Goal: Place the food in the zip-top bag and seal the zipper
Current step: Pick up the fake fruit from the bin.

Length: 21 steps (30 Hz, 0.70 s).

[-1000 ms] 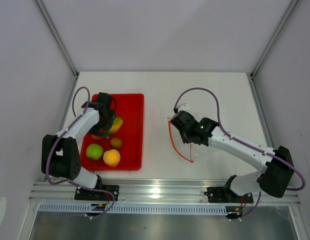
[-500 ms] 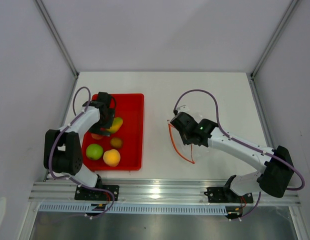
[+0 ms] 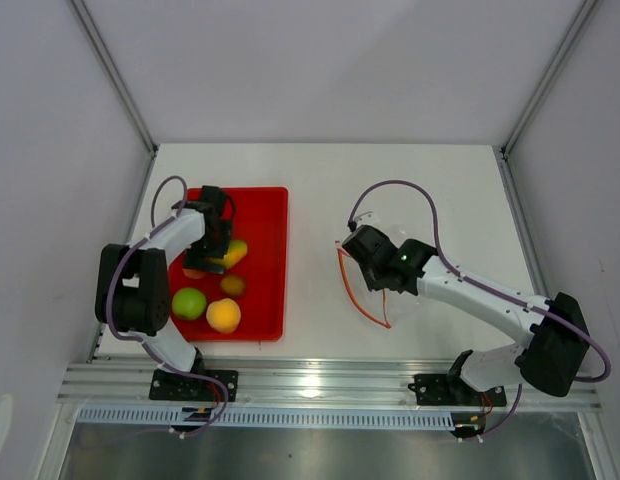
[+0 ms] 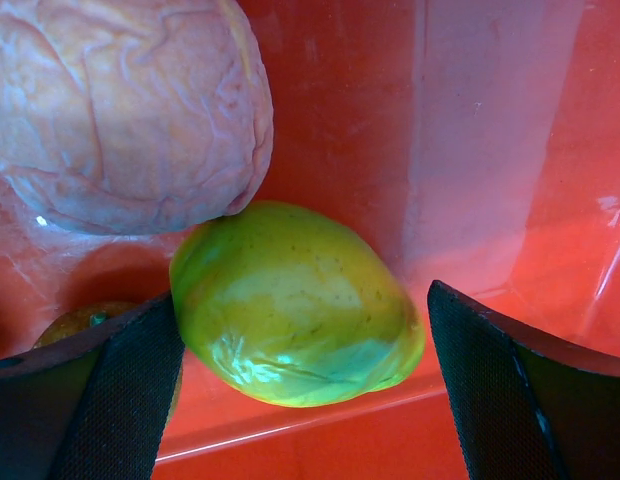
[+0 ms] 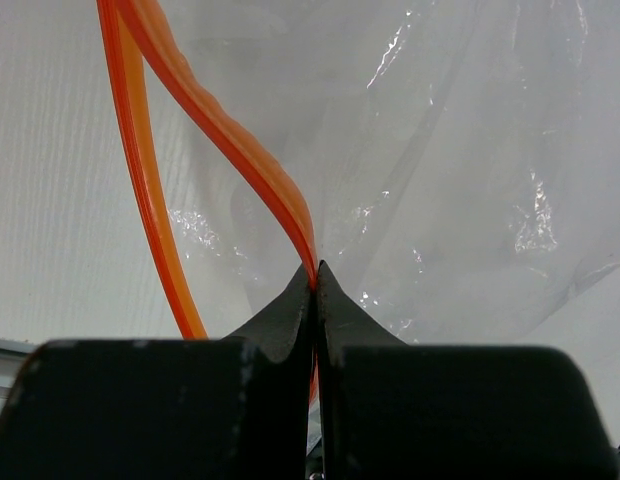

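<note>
Red tray (image 3: pixel 270 215) on white table (image 3: pixel 440 180) — prob. plastic.

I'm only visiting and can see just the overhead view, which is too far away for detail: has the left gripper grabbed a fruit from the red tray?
Observer: No. The left wrist view shows the left gripper wide open, with a yellow-green fruit lying between its jaws, not pinched.
Operator: Is anything crowding that fruit?
Observer: Yes, a wrinkled peach-pink fruit rests against its far side.
Operator: And what is the right gripper doing?
Observer: In the right wrist view the right gripper is shut on one strip of the orange zipper. The other strip curves away from it, so the bag is open at the mouth.
</note>
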Motion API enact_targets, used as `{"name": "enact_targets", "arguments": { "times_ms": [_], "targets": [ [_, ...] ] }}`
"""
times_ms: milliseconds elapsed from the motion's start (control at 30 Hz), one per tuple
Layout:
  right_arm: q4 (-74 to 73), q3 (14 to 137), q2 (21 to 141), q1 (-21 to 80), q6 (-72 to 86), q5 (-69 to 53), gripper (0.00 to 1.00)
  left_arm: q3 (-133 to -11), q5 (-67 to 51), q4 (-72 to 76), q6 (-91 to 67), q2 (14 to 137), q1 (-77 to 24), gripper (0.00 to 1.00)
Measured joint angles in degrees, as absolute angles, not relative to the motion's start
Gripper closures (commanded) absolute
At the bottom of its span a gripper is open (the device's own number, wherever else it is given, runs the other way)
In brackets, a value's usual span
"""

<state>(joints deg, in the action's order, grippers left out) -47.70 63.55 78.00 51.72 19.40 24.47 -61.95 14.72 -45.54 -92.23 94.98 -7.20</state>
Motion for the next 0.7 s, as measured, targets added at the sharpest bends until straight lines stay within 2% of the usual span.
{"name": "enact_targets", "arguments": {
  "times_ms": [300, 600, 700],
  "targets": [
    [-47.59, 63.0, 77.41, 51.72, 19.4, 24.27, 1.0, -62.59, 14.81, -45.91, -93.06, 95.35, -7.2, 0.03],
    [-47.62, 63.0, 77.19, 51.72, 19.42, 24.05, 1.0, -62.59, 14.83, -45.28, -92.84, 95.35, -7.2, 0.22],
    [-47.62, 63.0, 77.17, 51.72, 19.44, 24.01, 1.0, -62.57, 14.81, -44.77, -92.42, 95.35, -7.2, 0.32]
  ]
}}
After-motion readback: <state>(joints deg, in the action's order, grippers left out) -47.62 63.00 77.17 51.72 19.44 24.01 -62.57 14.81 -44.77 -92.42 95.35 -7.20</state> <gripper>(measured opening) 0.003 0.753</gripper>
